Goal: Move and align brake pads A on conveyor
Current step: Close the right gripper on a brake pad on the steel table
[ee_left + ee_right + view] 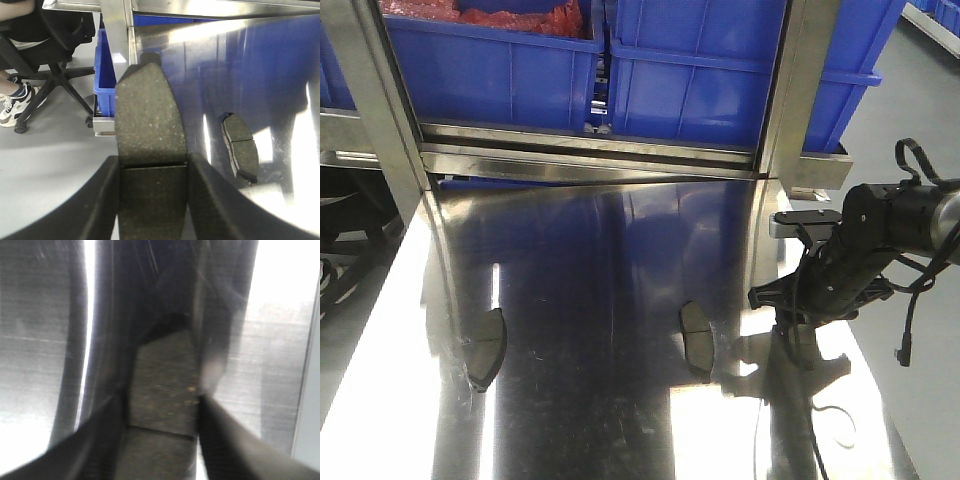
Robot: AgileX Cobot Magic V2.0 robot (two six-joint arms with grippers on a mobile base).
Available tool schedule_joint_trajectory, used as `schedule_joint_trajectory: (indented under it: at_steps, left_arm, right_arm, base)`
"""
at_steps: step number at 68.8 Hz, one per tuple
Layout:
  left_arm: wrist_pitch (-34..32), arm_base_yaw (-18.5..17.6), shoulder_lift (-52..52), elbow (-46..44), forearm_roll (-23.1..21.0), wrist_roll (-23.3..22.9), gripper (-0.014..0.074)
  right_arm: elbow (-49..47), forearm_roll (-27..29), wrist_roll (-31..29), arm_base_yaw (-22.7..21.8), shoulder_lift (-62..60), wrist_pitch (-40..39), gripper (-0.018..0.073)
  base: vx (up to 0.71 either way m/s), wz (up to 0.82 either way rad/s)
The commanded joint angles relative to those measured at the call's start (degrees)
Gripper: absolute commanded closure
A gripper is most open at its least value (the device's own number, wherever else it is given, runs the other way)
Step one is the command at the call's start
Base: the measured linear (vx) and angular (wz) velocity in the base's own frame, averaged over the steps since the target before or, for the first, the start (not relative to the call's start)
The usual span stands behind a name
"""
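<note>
two brake pads A are gripped at once. one pad is clamped at its groove by the left gripper, the jaws narrowed onto its sides, by the left edge of the steel tabletop. a second pad is pinched likewise by the right gripper, though that view is blurred. a third pad and a fourth pad are seen lying flat on the tabletop, well apart. the carrying step is judged to be in hand, with one pad lifted. the conveyor is shown in no view, so its direction cannot be told. the next move calls for both held pads to be carried there and set down square, grooves in line. farther back, steel frame posts and blue bins are ranged. an office chair is stood off the left side, to be cleared in any swing.
</note>
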Motion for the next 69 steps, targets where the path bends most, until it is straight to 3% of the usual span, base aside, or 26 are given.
schedule_joint_trajectory:
  at_steps: [1, 12, 33, 69]
  left_arm:
    - [-4.7, -0.2, 0.0, -1.7, 0.0, -0.1, 0.0519]
    - [-4.7, -0.2, 0.0, -1.7, 0.0, -0.1, 0.0519]
    - [-4.7, -0.2, 0.0, -1.7, 0.0, -0.1, 0.0519]
    - [-4.6, -0.2, 0.0, -1.7, 0.0, -0.1, 0.0519]
  right_arm:
    - [-1.4, 0.1, 0.0, 0.0, -2.1, 0.5, 0.0406]
    - [-1.4, 0.0, -0.7, 0.0, -2.4, 0.5, 0.0576]
    - [-0.7, -0.3, -3.0, 0.0, -5.4, -0.6, 0.0569]
    - [9.3, -0.2, -3.0, 0.0, -19.9, -7.5, 0.0569]
  base:
    - [0.00, 0.00]
    - [0.00, 0.00]
    - [0.00, 0.00]
    - [0.00, 0.00]
